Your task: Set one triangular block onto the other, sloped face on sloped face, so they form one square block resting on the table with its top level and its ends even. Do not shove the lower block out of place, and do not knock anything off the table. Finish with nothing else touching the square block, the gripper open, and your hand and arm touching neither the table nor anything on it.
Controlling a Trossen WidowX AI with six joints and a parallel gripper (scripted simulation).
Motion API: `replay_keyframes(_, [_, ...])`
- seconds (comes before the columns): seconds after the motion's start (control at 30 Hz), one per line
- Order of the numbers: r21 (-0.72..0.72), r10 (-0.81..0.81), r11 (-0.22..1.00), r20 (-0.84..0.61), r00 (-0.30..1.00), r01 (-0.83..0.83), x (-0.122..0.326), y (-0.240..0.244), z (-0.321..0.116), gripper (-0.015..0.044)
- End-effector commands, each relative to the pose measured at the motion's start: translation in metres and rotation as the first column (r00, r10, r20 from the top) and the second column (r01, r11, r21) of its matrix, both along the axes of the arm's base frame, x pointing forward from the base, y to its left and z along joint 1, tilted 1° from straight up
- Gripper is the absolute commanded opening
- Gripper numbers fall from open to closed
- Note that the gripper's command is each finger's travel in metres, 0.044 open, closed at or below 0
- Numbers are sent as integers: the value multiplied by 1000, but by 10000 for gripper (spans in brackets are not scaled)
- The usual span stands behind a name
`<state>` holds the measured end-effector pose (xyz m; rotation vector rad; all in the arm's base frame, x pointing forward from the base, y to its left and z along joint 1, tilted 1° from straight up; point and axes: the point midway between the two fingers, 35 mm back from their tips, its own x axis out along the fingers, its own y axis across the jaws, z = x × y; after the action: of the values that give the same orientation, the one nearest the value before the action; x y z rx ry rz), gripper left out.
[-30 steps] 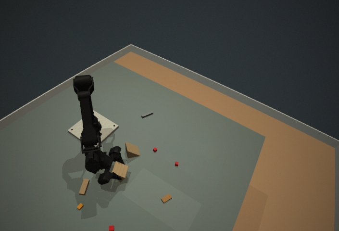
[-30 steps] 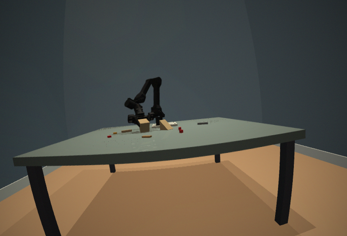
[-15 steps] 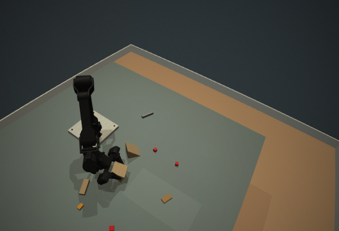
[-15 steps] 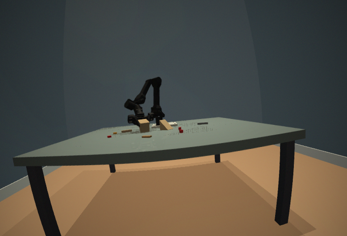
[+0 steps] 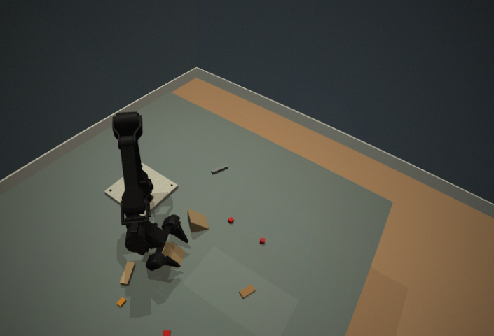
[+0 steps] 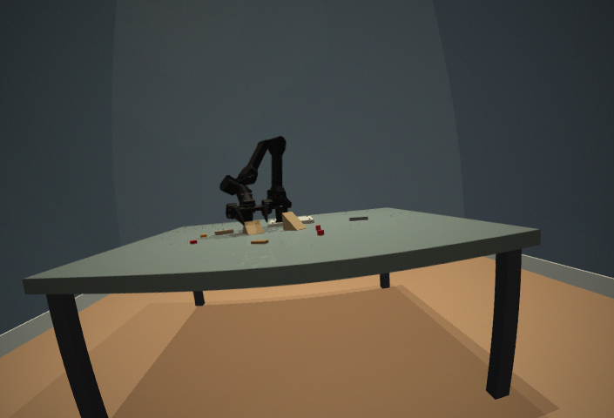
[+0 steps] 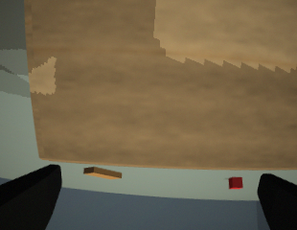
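One triangular block [image 5: 198,220] [image 6: 293,222] stands on the table beside the arm, its slope falling to the right in the exterior view. The other triangular block [image 5: 174,253] [image 6: 253,227] sits apart from it, nearer the fingers; a wooden face [image 7: 139,115] fills most of the wrist view. My gripper [image 5: 183,253] [image 6: 254,221] [image 7: 162,180] is wide open and holds nothing. Its fingers are low, on either side of the second block in the top view. Whether they touch that block is too small to tell, and the arm's dark parts partly hide it.
A tan plank [image 5: 127,273] [image 6: 223,232] and an orange piece [image 5: 121,302] [image 6: 203,235] lie beyond the gripper. A tan slab [image 5: 247,291] [image 6: 259,241], red cubes [image 5: 230,220] [image 5: 262,241] and a grey bar [image 5: 220,169] [image 6: 359,218] lie around. Another red piece [image 5: 166,333] [image 6: 192,241] lies farther off.
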<state>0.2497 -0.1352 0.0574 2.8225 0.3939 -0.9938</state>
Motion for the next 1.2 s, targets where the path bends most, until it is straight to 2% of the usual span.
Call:
replay_keyframes(0.0, [1, -4, 1000, -3, 1000, 4, 0, -1, 3, 440])
replay_keyframes(0.23, [0, 0, 1000, 0, 1000, 0, 0, 1, 91, 440])
replay_keyframes(0.3, [0, 0, 1000, 0, 1000, 0, -2, 3, 101, 440])
replay_keyframes(0.47, [-29, -3, 1000, 3, 1000, 3, -5, -6, 93, 440])
replay_keyframes(0.63, [-52, -14, 999, -76, 997, 10, -59, -29, 62, 440])
replay_keyframes(0.83, [-34, -9, 999, -100, 995, 6, -114, -32, 41, 440])
replay_keyframes(1.0, [-34, -8, 999, -102, 995, 5, -113, -32, 37, 440])
replay_keyframes(1.17, [-38, -5, 999, -111, 994, 1, -90, -32, 11, 440])
